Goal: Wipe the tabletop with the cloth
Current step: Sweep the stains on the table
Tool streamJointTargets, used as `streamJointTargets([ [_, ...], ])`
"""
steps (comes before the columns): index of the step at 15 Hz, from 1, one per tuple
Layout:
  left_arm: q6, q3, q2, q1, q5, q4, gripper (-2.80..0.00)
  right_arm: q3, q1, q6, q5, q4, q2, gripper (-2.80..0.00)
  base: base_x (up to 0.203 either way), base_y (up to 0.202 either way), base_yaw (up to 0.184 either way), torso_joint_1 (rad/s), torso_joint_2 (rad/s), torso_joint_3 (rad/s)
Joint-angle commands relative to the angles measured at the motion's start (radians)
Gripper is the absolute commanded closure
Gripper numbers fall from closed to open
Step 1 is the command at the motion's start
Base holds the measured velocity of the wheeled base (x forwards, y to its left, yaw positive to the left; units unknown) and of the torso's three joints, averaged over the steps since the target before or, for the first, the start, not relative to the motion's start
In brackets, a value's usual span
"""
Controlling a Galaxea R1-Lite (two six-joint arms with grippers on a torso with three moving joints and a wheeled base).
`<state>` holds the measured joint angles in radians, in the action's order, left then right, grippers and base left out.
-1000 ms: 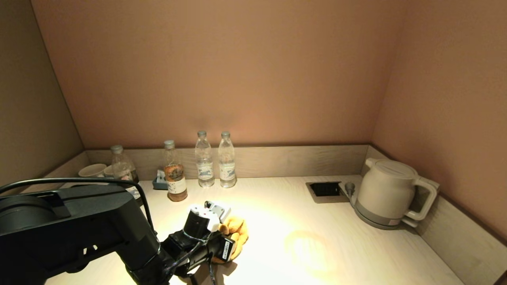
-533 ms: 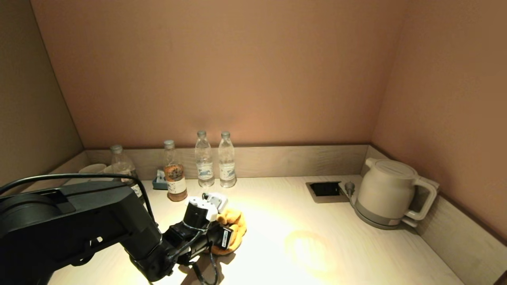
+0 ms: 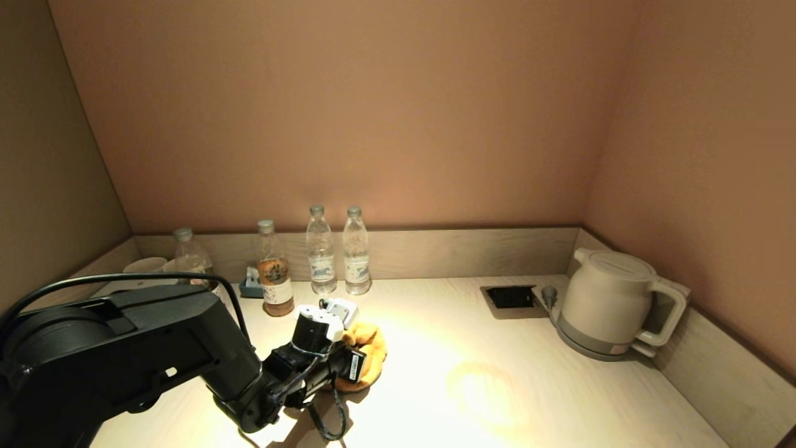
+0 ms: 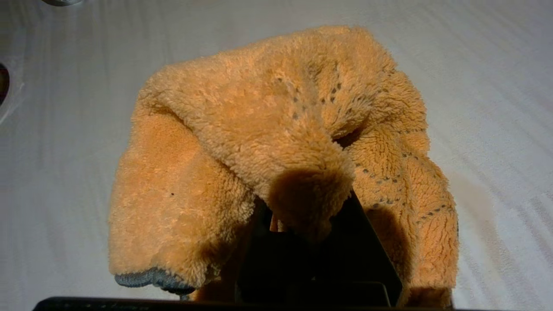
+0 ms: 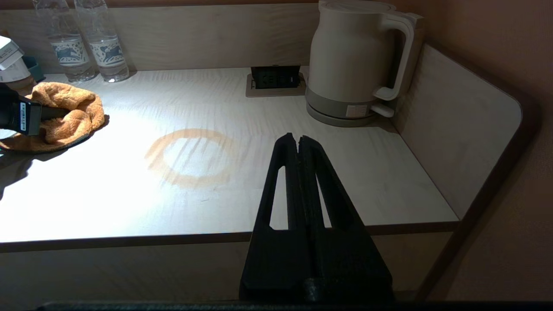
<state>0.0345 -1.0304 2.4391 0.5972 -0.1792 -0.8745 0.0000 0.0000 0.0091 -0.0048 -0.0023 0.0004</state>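
The orange fluffy cloth lies bunched on the pale wood-grain tabletop, left of centre and just in front of the bottles. My left gripper is shut on the cloth and holds it down against the surface. In the left wrist view the cloth drapes over the dark fingers and hides their tips; its grey edging shows at one corner. The cloth also shows in the right wrist view. My right gripper is shut and empty, held before the table's front edge on the right.
A brownish ring stain marks the middle of the tabletop, to the right of the cloth. Several bottles stand along the back rim. A white kettle and a black socket recess are at the back right. A cup sits far left.
My left arm has pushed the cloth away from me, toward the bottles and slightly left. The right gripper has not moved.
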Motion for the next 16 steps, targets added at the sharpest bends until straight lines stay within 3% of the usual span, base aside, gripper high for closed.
streamJointTargets([
  [1,0.001,-0.003,0.005,-0.013,-0.006,-0.005,0.00,0.000,0.000,0.000,0.000,-0.001,0.000,0.00,0.000,0.000,0.000,0.000,0.00,0.000],
  [10,-0.014,0.003,0.000,-0.131,-0.042,-0.026,0.00,0.000,0.000,0.000,0.000,-0.001,0.000,0.00,0.000,0.000,0.000,0.000,0.00,0.000],
  [16,-0.012,0.013,0.000,-0.164,-0.074,-0.033,0.00,0.000,0.000,0.000,0.000,-0.001,0.000,0.00,0.000,0.000,0.000,0.000,0.00,0.000],
])
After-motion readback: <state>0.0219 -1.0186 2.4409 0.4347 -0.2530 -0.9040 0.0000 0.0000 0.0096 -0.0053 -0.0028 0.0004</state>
